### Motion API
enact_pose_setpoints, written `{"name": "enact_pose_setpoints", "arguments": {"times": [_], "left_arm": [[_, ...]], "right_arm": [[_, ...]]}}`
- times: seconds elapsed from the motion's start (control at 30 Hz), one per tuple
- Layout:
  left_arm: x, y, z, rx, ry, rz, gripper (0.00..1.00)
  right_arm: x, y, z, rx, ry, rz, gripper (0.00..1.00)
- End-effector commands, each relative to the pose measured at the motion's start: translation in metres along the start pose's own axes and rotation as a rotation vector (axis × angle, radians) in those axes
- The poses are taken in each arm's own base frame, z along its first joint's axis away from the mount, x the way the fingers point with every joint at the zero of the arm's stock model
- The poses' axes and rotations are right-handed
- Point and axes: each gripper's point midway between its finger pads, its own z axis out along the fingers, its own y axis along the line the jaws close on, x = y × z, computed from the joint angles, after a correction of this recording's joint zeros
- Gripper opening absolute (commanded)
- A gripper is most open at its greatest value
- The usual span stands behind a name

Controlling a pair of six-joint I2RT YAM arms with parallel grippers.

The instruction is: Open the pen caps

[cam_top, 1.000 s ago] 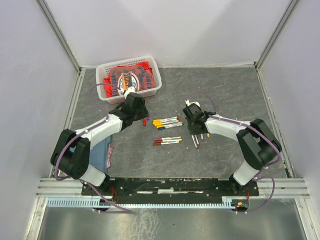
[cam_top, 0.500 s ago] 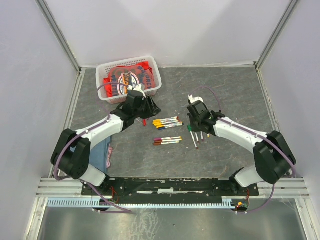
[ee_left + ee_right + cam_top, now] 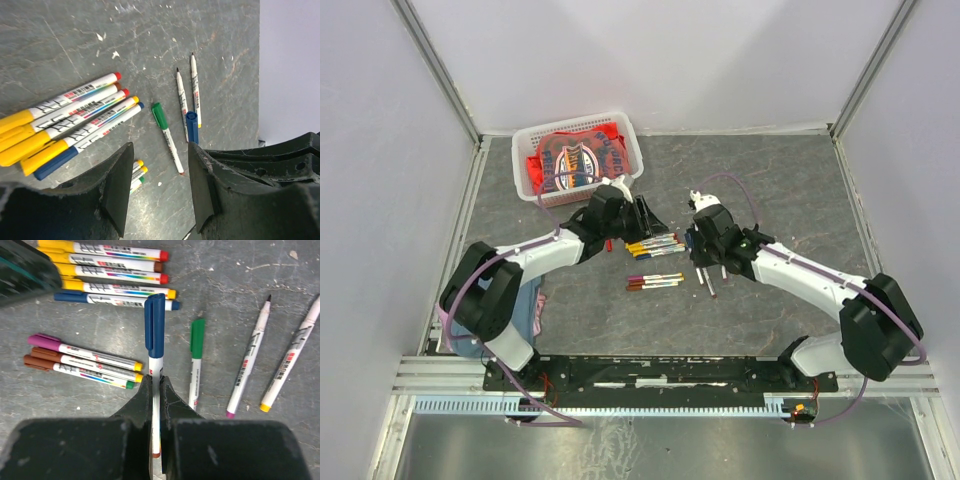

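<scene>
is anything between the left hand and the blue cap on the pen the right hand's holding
Nothing visible does. The blue cap sticks out free on the pen clamped in the right hand, and the open left hand faces it with only air between. The other pens lie lower, on the table.

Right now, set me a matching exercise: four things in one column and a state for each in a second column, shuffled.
Things
1. left hand
2. right hand
3. green-capped pen
4. pink-ended pen

States
A. lying on the table, cap off, tip bare
B. shut on the white barrel of the blue-capped pen
C. open, holding nothing
D. lying on the table, cap on

Pairs: 1-C, 2-B, 3-D, 4-A
</scene>
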Motion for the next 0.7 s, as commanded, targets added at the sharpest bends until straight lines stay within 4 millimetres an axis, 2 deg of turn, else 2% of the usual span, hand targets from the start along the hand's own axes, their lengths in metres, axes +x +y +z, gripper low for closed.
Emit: {"name": "enact_pose_setpoints", "arguments": {"times": [0.0, 0.33, 0.67], "left_arm": [[-0.005, -0.039, 0.005, 0.126, 0.003, -0.019, 0.54], [0.008, -0.046, 0.015, 0.146, 0.036, -0.036, 0.54], [0.018, -0.048, 0.023, 0.148, 0.06, -0.038, 0.54]], "right_arm": [[-0.024, 0.024, -0.011, -0.091, -0.096, 0.033, 0.01], [-0.029, 0.044, -0.01, -0.125, -0.111, 0.011, 0.01], [-0.033, 0.054, -0.01, -0.133, -0.121, -0.002, 0.01]]}}
